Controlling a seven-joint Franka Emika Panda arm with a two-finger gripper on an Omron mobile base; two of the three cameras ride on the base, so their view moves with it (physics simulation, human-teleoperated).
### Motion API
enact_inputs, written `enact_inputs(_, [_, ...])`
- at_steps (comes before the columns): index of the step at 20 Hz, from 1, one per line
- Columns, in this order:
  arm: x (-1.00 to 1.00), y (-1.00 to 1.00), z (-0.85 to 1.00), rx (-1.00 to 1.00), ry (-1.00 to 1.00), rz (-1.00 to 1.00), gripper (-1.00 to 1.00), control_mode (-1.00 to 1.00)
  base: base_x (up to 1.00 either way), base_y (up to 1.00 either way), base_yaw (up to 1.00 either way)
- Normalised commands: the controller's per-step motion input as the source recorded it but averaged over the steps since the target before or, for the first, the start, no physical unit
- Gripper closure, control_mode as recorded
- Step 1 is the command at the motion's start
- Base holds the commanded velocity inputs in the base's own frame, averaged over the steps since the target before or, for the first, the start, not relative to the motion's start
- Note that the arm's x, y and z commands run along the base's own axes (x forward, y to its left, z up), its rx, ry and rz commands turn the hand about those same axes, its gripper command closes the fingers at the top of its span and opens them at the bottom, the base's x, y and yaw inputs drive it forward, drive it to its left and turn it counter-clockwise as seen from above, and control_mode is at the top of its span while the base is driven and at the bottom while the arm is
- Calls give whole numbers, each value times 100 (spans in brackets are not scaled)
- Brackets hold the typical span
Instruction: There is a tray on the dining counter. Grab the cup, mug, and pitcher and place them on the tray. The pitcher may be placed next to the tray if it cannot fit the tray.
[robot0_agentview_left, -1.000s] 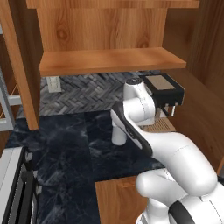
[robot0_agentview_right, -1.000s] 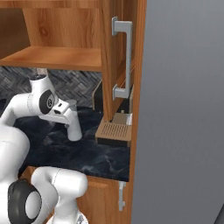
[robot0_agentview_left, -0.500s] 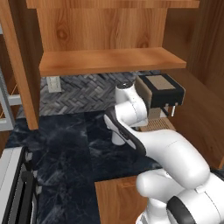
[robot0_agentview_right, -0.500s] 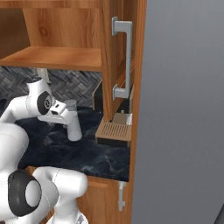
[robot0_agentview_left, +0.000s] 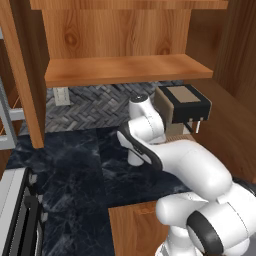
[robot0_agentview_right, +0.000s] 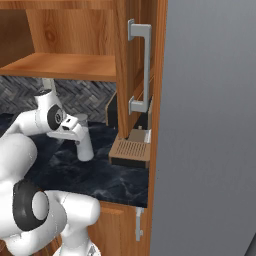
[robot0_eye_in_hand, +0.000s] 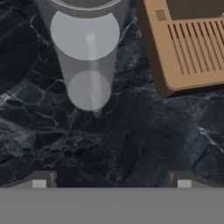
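In the hand view, the two dark fingertips (robot0_eye_in_hand: 43, 178) of the gripper (robot0_eye_in_hand: 111, 180) stood far apart at the lower edge, spread wide with nothing between them, above the black, white-veined marble counter top (robot0_eye_in_hand: 131, 144). Beyond the fingertips, well apart from them, the pale grey translucent pitcher (robot0_eye_in_hand: 89, 52) stood on that counter top, seen from above its rim. Just beside the pitcher lay the brown slotted drip tray (robot0_eye_in_hand: 192, 43) of a coffee machine. In the left base view, the white arm (robot0_agentview_left: 190, 165) reached forward over the counter, and the pitcher (robot0_agentview_left: 134, 156) showed partly behind its forearm. The dark coffee machine (robot0_agentview_left: 182, 104) sat beyond, against the wooden side wall. Farther back ran a grey herringbone backsplash (robot0_agentview_left: 95, 102) beneath a wooden shelf (robot0_agentview_left: 125, 70). In the right base view, the pitcher (robot0_agentview_right: 85, 145) stood upright below the hand, near the drip tray (robot0_agentview_right: 130, 151), with a cabinet door and its grey handle (robot0_agentview_right: 142, 65) above.
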Motion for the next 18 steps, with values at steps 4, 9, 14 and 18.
enact_inputs(4, [26,0,-14,0,0,0,-100,-100,0,0,0])
enact_inputs(9, [27,0,-16,0,0,0,-100,-100,0,0,0])
enact_inputs(14, [20,0,-18,0,0,0,-100,-100,0,0,0])
enact_inputs(18, [21,0,-11,0,0,0,-100,-100,0,0,0])
